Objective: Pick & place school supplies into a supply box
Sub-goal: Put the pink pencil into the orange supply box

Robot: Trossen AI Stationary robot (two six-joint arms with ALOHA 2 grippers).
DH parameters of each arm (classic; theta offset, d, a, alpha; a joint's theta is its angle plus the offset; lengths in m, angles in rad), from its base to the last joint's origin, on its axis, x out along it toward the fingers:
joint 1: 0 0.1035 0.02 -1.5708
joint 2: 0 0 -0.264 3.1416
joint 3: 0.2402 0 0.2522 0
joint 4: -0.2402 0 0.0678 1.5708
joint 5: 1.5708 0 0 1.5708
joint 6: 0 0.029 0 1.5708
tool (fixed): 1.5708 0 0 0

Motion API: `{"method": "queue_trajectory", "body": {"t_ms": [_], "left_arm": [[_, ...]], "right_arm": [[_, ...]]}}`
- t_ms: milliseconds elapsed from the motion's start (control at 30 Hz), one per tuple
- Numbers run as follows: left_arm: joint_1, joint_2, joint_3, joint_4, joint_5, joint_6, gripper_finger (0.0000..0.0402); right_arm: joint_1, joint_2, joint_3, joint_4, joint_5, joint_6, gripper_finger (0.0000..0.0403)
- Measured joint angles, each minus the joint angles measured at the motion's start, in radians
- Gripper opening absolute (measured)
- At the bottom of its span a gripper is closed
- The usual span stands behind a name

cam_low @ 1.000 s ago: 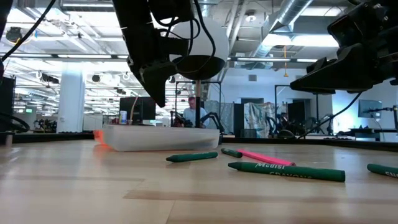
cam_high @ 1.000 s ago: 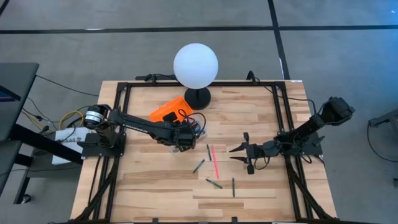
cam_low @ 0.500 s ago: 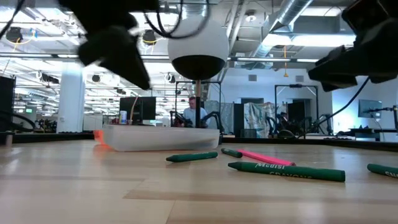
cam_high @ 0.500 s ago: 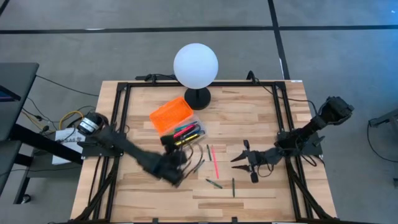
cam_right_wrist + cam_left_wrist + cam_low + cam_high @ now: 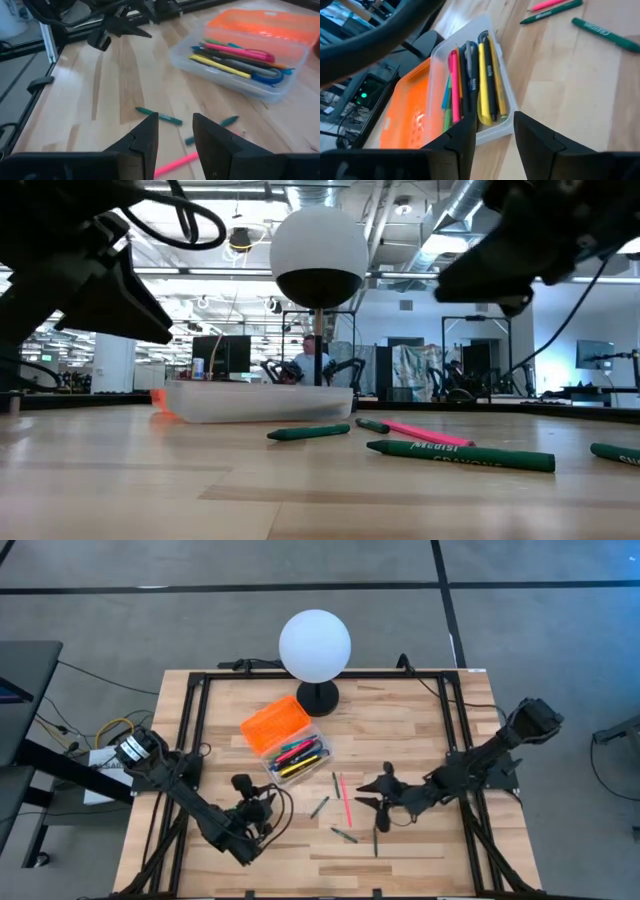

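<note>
The supply box point(image 5: 297, 754) lies open on the wooden surface point(image 5: 400, 730), just in front of the white globe lamp point(image 5: 315, 645). Its clear plastic body is rectangular with rounded corners, and its bright orange lid point(image 5: 274, 724) lies flat beside it on the far-left side, touching it. Inside, pens and markers are packed lengthwise side by side: pink, yellow, black, green and orange ones, plus something blue at one end.

On the bare wood to the right of the box lie 5 loose supplies: a pink pen point(image 5: 345, 800), a short dark green crayon point(image 5: 335, 783) just beside it, another green crayon point(image 5: 319, 807) to its left, and 2 more green crayons point(image 5: 344, 835) nearer the front edge.

The left claw point(image 5: 252, 790) hangs over the surface front-left of the box, apart from it, fingers spread and holding nothing. The right claw point(image 5: 372, 797) hovers just right of the pink pen, fingers also spread and empty.
</note>
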Motion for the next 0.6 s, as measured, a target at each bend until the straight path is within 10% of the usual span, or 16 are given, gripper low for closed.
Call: {"method": "queue_trajectory", "body": {"t_ms": [600], "left_arm": [[-0.001, 0.000, -0.001, 0.003, -0.035, -0.005, 0.0127]], "right_arm": [[-0.100, 0.391, 0.403, -0.536, -0.003, 0.410, 0.0113]]}}
